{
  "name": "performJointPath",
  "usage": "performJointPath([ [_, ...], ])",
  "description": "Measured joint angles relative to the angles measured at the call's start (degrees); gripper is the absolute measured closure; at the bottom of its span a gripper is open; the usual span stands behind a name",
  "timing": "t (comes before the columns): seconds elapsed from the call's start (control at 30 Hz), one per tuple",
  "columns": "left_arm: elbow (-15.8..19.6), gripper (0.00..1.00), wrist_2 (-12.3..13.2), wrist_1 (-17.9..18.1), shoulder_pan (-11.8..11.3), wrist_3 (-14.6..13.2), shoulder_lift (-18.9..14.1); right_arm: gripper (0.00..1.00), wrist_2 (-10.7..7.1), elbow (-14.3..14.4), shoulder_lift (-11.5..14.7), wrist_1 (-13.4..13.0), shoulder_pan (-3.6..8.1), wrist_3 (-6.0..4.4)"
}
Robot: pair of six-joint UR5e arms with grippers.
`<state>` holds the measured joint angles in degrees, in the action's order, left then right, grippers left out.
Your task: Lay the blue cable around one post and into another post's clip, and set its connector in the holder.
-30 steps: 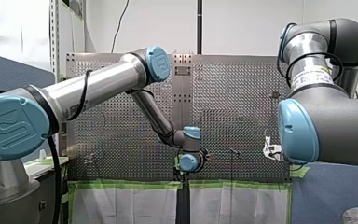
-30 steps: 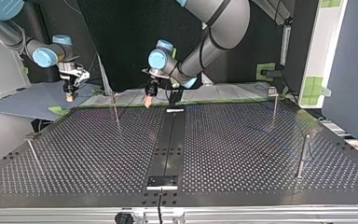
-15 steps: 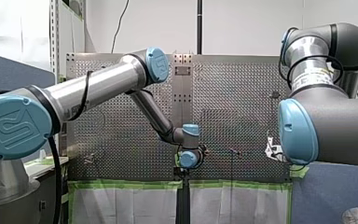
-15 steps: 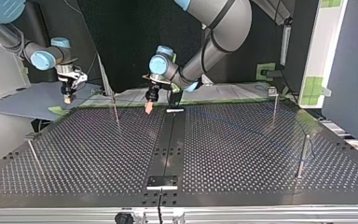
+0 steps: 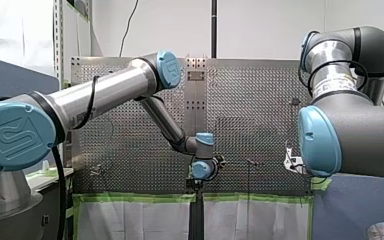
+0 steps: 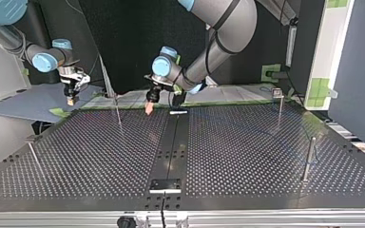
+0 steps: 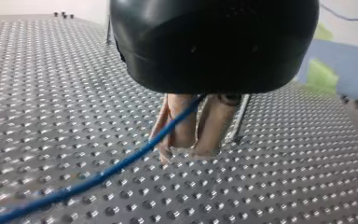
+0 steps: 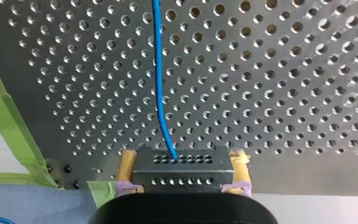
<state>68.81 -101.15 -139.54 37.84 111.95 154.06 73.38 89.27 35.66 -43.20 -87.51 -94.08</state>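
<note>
Blue cable (image 7: 121, 161) is passing between my left gripper's (image 7: 186, 151) beige fingers (image 7: 209, 126), which are closing tightly on it low over the table's (image 7: 51, 70) far edge. My right gripper (image 8: 183, 156) is clamping the connector (image 8: 182, 170) between yellow pads, beyond the top view's far left corner. Routing looks barely begun; next I should be leading it around a post (image 6: 118, 111).

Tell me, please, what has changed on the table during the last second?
My left gripper, holding the blue cable, moved a little toward the top view's near side, in over the table. My right gripper, holding the connector, dipped only a little. No taking or letting go shows. The posts stayed in place.
</note>
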Motion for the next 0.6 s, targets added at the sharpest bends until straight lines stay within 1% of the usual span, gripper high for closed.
performJointPath([
  [0.03,0.01,0.2,0.67,-0.68,0.0,-0.6,0.01,1.0,-0.1,0.0,0.0,0.11,-0.02,0.0],
  [0.07,0.03,0.2,1.2,-1.21,0.0,-1.11,0.01,1.0,-0.24,0.01,0.0,0.22,-0.05,-0.02],
  [0.1,0.04,0.0,1.77,-1.73,0.02,-1.64,-0.01,1.0,-0.32,0.0,0.0,0.27,-0.07,-0.06],
  [0.33,0.03,0.0,6.33,-6.36,0.33,-6.19,-0.18,1.0,-0.51,-0.01,-0.01,0.78,-0.16,-0.33],
  [0.4,0.02,0.0,7.26,-7.43,0.41,-7.29,-0.31,1.0,-0.51,-0.01,-0.03,1.01,-0.18,-0.38],
  [0.47,0.03,0.0,7.82,-8.6,0.57,-8.46,-0.53,1.0,-0.51,-0.01,-0.07,1.19,-0.2,-0.4],
  [0.6,0.05,0.0,8.05,-10.79,1.02,-10.66,-0.87,1.0,-0.52,0.0,-0.08,1.38,-0.19,-0.58],
])
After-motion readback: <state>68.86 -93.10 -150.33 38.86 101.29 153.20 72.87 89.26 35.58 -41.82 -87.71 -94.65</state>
